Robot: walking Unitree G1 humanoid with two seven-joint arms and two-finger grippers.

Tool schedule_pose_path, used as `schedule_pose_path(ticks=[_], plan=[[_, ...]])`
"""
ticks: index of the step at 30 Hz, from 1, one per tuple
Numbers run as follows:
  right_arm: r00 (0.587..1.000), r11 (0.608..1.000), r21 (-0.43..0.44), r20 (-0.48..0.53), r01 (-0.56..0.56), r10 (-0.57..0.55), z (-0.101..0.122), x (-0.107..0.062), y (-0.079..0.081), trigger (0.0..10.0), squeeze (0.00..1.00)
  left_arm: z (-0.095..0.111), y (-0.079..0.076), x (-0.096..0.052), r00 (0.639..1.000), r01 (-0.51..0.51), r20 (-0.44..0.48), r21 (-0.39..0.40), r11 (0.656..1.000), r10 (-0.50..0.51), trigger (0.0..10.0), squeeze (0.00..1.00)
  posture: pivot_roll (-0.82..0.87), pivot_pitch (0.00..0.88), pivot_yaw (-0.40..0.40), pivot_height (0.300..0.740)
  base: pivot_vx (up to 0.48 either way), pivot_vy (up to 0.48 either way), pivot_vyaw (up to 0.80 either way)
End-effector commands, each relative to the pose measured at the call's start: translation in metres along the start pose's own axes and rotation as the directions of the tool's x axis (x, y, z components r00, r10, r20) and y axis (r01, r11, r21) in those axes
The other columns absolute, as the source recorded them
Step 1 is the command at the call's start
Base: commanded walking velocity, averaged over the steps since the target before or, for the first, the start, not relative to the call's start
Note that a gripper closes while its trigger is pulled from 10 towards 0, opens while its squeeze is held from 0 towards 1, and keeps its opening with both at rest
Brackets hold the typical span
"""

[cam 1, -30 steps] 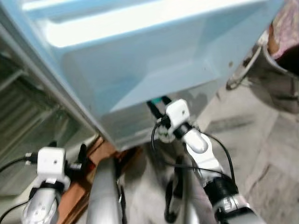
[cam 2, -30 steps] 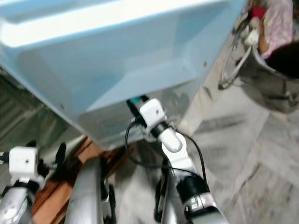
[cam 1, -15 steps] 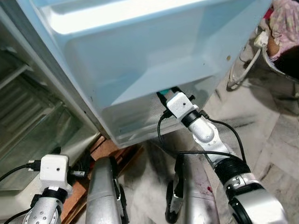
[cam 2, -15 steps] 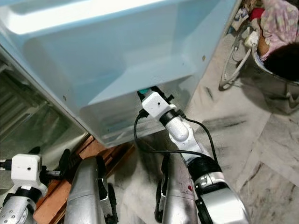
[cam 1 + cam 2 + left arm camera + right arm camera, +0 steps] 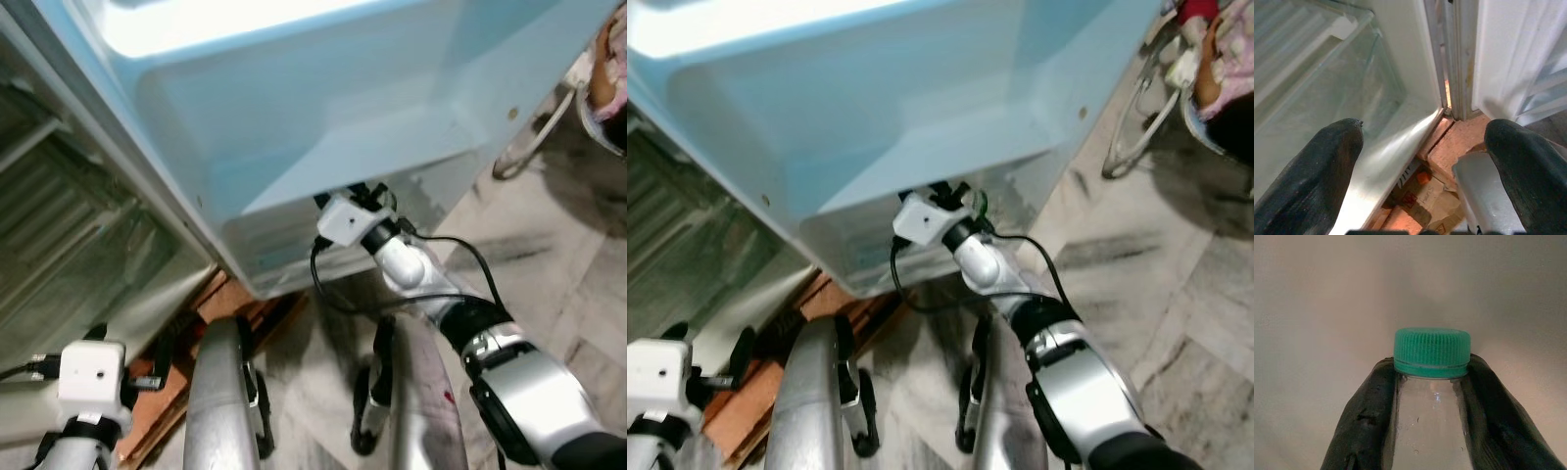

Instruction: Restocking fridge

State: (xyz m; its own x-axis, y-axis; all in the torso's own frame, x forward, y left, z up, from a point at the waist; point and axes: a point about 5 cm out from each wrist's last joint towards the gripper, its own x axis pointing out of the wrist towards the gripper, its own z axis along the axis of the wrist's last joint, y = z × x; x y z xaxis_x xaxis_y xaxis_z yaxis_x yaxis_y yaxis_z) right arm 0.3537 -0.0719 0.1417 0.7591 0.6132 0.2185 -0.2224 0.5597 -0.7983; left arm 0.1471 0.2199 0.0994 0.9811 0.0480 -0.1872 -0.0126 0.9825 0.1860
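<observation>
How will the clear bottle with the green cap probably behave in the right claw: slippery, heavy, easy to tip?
The bottle looks smooth and clear, so it may slip. The right claw pinches only its neck, just under the green cap, whose rim probably stops it sliding out. Droplets inside suggest liquid, so it may be fairly heavy and could swing below the grip.

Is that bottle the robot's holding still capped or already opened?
Capped. A green cap sits on the clear bottle, which the right hand grips just below it.
</observation>
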Motion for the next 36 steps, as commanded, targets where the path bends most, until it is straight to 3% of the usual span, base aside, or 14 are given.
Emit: schedule_pose_path(ticks=[1,4,5,8,19,24,28,33,34,36], plan=[[0.999,1.000,-0.014,-0.051,-0.014,0.013,-0.007,-0.004,0.007,10.0,0.00,-0.003,0.003,-0.007,0.999,-0.005,-0.033,0.011,1.000,0.005,10.0,0.00,0.27,0.388,0.034,0.572,0.000,0.000,0.00],[0.992,1.000,-0.009,-0.124,0.001,-0.002,-0.017,-0.008,0.008,10.0,0.00,-0.002,0.004,-0.008,0.999,-0.005,-0.036,0.017,1.000,0.005,10.0,0.00,0.28,0.395,0.038,0.572,0.000,0.000,0.00],[0.979,0.998,0.051,-0.200,0.048,-0.036,-0.025,-0.011,0.006,10.0,0.00,-0.002,0.005,-0.009,0.999,-0.006,-0.039,0.019,1.000,0.007,10.0,0.00,0.28,0.397,0.040,0.572,0.000,0.000,0.00],[0.959,0.990,0.095,-0.272,0.103,-0.073,-0.034,-0.015,0.001,10.0,0.00,-0.002,0.005,-0.010,0.999,-0.006,-0.045,0.023,1.000,0.007,10.0,0.00,0.29,0.398,0.045,0.572,0.000,0.000,0.00],[0.923,0.980,0.115,-0.369,0.164,-0.111,-0.052,-0.032,-0.005,10.0,0.00,-0.001,0.003,-0.006,0.999,0.009,-0.052,0.034,0.999,-0.007,10.0,0.00,0.28,0.391,0.050,0.572,0.000,0.000,0.00],[0.861,0.957,0.111,-0.473,0.269,-0.187,-0.070,-0.050,-0.020,10.0,0.00,-0.003,0.004,-0.005,0.998,0.013,-0.057,0.039,0.999,-0.010,10.0,0.00,0.28,0.390,0.059,0.572,0.000,0.000,0.00],[0.805,0.945,0.052,-0.541,0.324,-0.246,-0.082,-0.061,-0.031,10.0,0.00,-0.004,0.004,-0.004,0.998,0.022,-0.061,0.044,0.999,-0.019,10.0,0.00,0.27,0.387,0.064,0.572,0.000,0.000,0.00],[0.753,0.920,0.038,-0.587,0.390,-0.296,-0.089,-0.066,-0.045,10.0,0.00,-0.004,0.004,-0.003,0.998,0.024,-0.061,0.046,0.999,-0.021,10.0,0.00,0.27,0.386,0.063,0.572,0.000,0.000,0.00],[0.738,0.908,0.042,-0.598,0.416,-0.311,-0.090,-0.067,-0.048,10.0,1.00,-0.004,0.004,-0.002,0.998,0.024,-0.061,0.046,0.999,-0.021,10.0,0.00,0.27,0.386,0.063,0.572,0.000,0.000,0.00],[0.734,0.902,0.047,-0.601,0.428,-0.317,-0.091,-0.068,-0.051,10.0,1.00,-0.004,0.004,-0.002,0.998,0.025,-0.060,0.046,0.999,-0.022,10.0,0.00,0.27,0.386,0.063,0.572,0.000,0.000,0.00]])
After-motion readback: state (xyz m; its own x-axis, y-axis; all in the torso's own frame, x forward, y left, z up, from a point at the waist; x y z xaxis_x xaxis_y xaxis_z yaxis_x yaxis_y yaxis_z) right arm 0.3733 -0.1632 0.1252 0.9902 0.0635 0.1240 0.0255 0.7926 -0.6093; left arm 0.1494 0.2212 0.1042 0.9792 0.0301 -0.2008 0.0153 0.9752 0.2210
